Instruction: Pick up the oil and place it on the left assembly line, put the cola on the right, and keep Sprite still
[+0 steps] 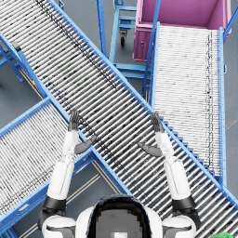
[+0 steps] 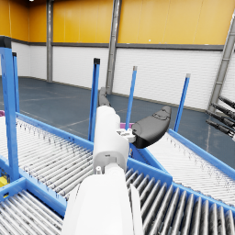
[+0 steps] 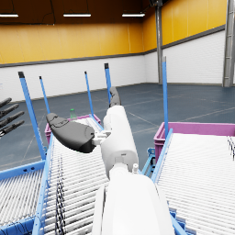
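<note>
Two hands are up over the central conveyor [image 1: 93,83], neither holding anything. The left hand [image 1: 76,135] hangs above the conveyor's left rail, the right hand [image 1: 157,137] just inside its right rail. Palms face each other, well apart, fingers straight and splayed from the thumbs — wide open, touching no roller. Left wrist view agrees: left hand [image 2: 148,129] bare, thumb out to one side. Right wrist view shows the same for the right hand [image 3: 73,132].

Oil and cola: not seen in any view. The conveyor's rollers between and ahead of the hands carry nothing I can make out, so there is no bearing from hand to bottle, no long axis, and no call on which arm is nearer. A green sliver [image 1: 222,235] sits by the conveyor's near right end, cut by the frame edge — might be the Sprite, cannot tell.

The left assembly line [image 1: 28,144] branches off the conveyor's left side, beside the left hand. The right assembly line [image 1: 186,83] runs along its right side up to a pink bin [image 1: 186,11]. Judgement: nothing to grasp yet. Oil should suit the left hand and cola the right, each being on its own line's side.
</note>
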`<act>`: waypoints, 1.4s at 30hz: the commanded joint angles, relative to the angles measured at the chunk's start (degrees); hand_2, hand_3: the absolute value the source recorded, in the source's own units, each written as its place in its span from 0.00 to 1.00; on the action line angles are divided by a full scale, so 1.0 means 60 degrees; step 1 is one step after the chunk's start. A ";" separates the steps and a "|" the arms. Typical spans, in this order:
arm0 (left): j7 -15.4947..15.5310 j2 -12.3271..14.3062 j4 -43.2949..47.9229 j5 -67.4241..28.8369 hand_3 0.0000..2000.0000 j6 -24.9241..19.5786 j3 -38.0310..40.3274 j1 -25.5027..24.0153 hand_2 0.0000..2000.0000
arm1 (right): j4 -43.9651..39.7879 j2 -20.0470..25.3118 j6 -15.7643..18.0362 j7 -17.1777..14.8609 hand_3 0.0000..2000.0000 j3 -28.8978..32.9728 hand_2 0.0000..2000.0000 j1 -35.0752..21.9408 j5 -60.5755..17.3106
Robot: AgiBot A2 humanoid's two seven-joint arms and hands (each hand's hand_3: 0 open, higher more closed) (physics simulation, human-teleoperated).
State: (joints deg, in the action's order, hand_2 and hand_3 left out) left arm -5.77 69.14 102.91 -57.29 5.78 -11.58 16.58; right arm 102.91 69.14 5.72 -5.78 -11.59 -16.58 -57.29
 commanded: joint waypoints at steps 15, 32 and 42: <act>0.0000 0.0000 0.0000 0.0000 0.00 0.0000 0.0000 0.0000 0.00 | 0.0000 0.0000 0.0000 0.0000 0.00 0.0000 0.00 0.0000 0.0000; 0.0000 0.0000 0.0000 0.0000 0.00 0.0000 0.0000 0.0000 0.00 | 0.0000 0.0000 0.0000 0.0000 0.00 0.0000 0.00 0.0000 0.0000; 0.0000 0.0000 0.0000 0.0000 0.00 0.0000 0.0000 0.0000 0.00 | 0.0000 0.0000 0.0000 0.0000 0.00 0.0000 0.00 0.0000 0.0000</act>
State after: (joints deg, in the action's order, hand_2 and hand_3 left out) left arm -5.77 69.14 102.91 -57.29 5.78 -11.58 16.58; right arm 102.91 69.14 5.72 -5.78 -11.59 -16.58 -57.29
